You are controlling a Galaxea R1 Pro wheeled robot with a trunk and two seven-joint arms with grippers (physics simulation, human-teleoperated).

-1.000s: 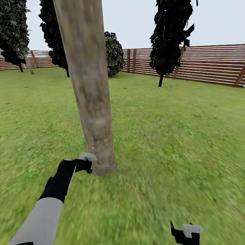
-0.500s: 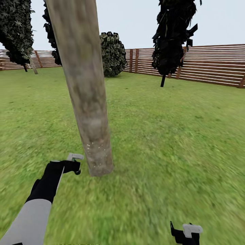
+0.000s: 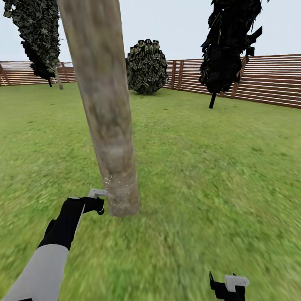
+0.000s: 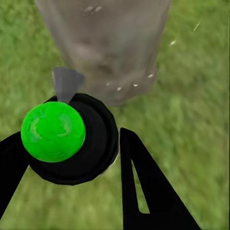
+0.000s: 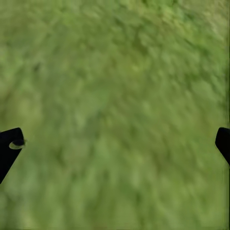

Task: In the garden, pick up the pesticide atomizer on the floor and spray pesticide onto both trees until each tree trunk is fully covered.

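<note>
No writing, label, brand, number or sign can be read anywhere, neither on the thick pale grey-brown mottled trunk (image 3: 109, 125) at centre-left nor on the brown horizontal-slat wooden fence (image 3: 267, 79) at upper right.

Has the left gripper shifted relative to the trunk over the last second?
Yes. The left gripper, holding the pesticide atomizer, backed off the tree trunk base, then eased nearer; a small gap remains.

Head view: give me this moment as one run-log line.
left gripper: shut on atomizer | aim: trunk base, droplets visible | right gripper: open over grass
</note>
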